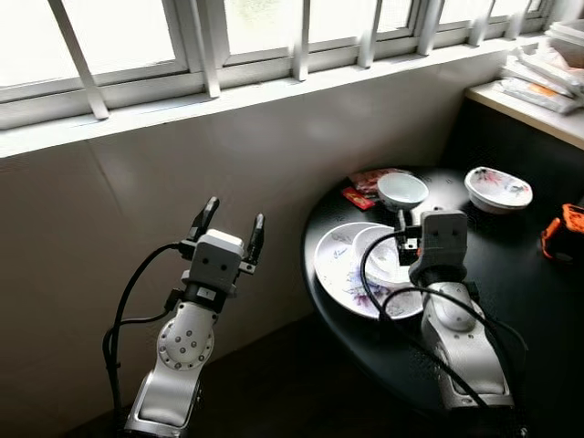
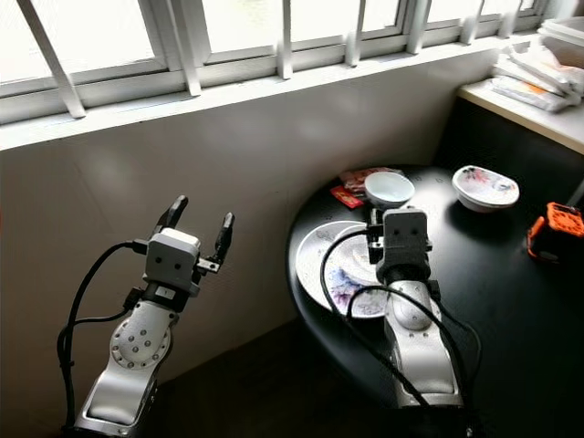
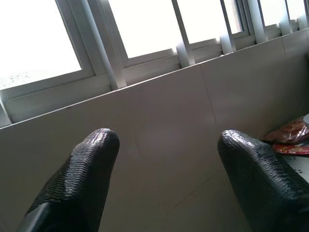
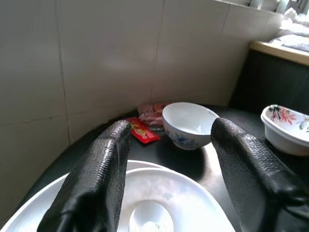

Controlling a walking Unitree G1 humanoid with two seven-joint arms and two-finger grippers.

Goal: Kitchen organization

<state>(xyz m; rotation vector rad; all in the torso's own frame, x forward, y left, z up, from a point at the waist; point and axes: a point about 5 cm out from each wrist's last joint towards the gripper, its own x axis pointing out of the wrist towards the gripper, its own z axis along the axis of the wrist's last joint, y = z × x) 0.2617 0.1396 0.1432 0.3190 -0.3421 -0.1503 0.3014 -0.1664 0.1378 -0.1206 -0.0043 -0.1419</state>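
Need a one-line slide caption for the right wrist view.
Right gripper open above stacked white plates on the black table, white bowl and red packet ahead.

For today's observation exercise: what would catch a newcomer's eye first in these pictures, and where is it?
Probably the right gripper, fingers open, poised over the stacked white plates at the left edge of the round black table, with a small white bowl just beyond. Next, the left gripper, fingers open, raised off to the left before the tiled wall under the bright window.
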